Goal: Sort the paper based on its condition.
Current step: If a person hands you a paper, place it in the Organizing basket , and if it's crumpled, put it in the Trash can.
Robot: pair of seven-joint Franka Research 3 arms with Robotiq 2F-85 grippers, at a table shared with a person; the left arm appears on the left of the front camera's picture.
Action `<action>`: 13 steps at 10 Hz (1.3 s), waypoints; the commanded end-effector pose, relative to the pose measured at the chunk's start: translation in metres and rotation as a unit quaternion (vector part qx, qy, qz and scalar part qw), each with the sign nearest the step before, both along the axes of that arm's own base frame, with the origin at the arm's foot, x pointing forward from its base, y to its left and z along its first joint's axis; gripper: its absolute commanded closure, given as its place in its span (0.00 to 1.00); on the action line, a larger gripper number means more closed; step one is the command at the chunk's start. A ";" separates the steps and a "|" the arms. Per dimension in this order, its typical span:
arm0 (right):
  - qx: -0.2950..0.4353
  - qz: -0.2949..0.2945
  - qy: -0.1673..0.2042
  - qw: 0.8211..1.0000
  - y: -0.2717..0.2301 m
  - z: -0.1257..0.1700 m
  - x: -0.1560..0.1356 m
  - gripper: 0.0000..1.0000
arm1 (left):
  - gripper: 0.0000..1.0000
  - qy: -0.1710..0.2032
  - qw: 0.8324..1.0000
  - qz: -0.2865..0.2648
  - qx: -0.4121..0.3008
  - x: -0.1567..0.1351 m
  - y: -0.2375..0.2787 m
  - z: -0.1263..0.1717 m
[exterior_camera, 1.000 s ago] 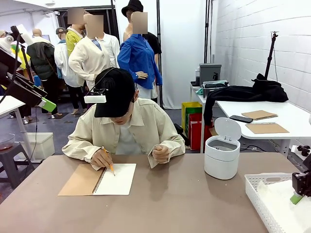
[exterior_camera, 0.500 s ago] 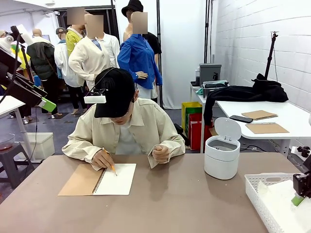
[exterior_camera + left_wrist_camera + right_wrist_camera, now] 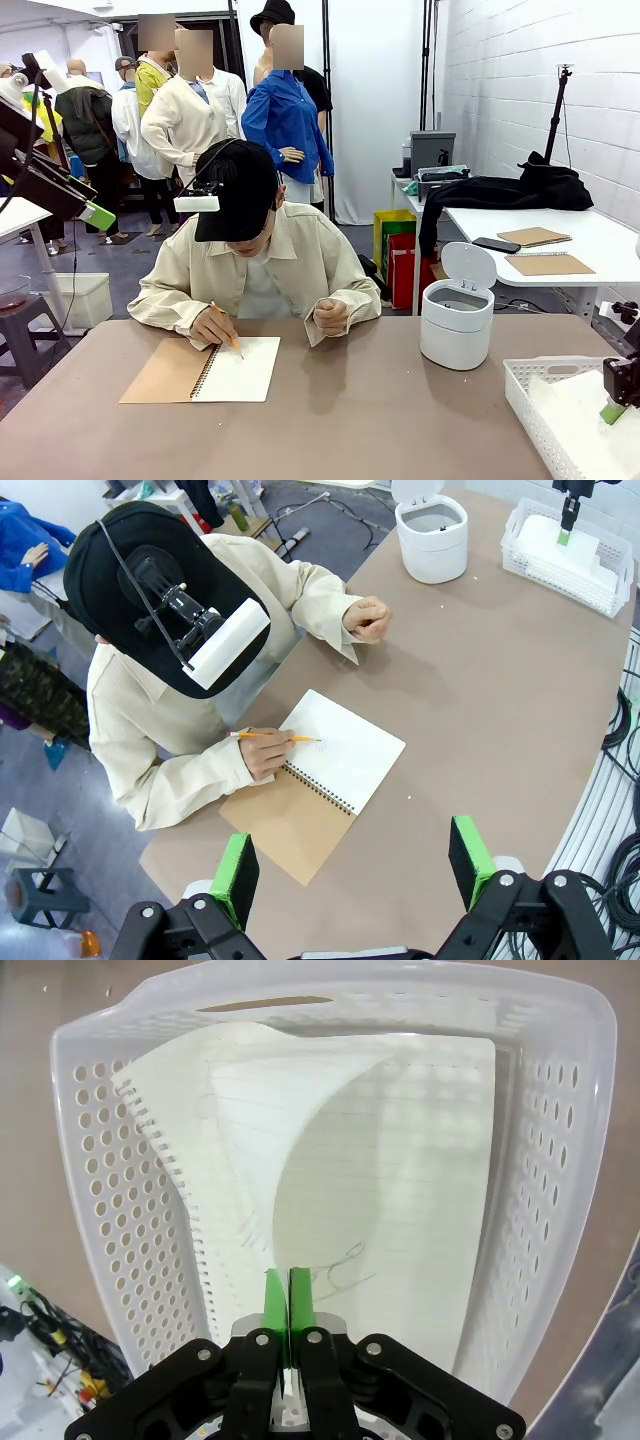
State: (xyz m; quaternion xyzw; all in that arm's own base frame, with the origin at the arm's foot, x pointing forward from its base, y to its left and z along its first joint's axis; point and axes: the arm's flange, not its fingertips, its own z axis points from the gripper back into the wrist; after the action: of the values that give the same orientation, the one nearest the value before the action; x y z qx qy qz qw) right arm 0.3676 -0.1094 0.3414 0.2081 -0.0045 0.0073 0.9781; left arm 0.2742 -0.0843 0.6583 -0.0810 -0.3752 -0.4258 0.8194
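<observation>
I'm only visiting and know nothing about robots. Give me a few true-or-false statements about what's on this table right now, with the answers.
1. The person's hand holds a pencil on the open notebook. True.
2. The left pincer is clamped shut. False: it gapes wide open, holding nothing.
3. The right pincer pinches a curled sheet in the white basket. True.
4. The white bin has its lid down. False: the lid stands raised.
</observation>
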 end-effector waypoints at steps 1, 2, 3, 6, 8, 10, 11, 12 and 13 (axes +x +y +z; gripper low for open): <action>-0.018 0.001 0.007 1.000 0.000 0.008 -0.005 0.62 | 0.00 0.000 1.000 0.001 0.000 0.000 0.000 0.000; -0.030 -0.001 0.007 1.000 -0.002 0.017 -0.009 0.42 | 0.00 0.000 1.000 0.001 0.000 0.000 0.000 0.000; -0.044 0.000 0.002 0.999 -0.002 0.026 -0.014 0.23 | 0.00 0.000 1.000 0.001 0.000 0.000 0.000 0.000; -0.078 -0.018 -0.025 0.996 -0.005 0.051 -0.025 0.00 | 0.00 0.000 1.000 0.001 0.000 0.000 0.000 0.000; -0.096 -0.036 -0.055 0.993 -0.010 0.070 -0.033 0.00 | 0.00 0.000 1.000 0.001 0.000 0.000 0.000 0.000; -0.070 -0.051 -0.102 0.991 -0.007 0.094 -0.038 0.00 | 0.00 0.000 1.000 0.001 0.000 0.000 0.000 0.000; -0.080 -0.029 -0.065 0.994 -0.018 0.082 -0.019 0.00 | 0.00 0.000 1.000 0.001 0.000 0.000 0.000 0.000; -0.080 -0.029 -0.065 0.994 -0.018 0.082 -0.019 0.00 | 0.00 0.000 1.000 0.001 0.000 0.000 0.000 0.000; -0.080 -0.029 -0.065 0.994 -0.018 0.082 -0.019 0.00 | 0.00 0.000 1.000 0.001 0.000 0.000 0.000 0.000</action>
State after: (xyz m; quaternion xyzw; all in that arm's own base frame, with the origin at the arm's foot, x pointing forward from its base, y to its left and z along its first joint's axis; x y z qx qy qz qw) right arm 0.3460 -0.1266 0.4307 0.1320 -0.0829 -0.0099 0.9877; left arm 0.2741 -0.0844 0.6583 -0.0810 -0.3753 -0.4258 0.8193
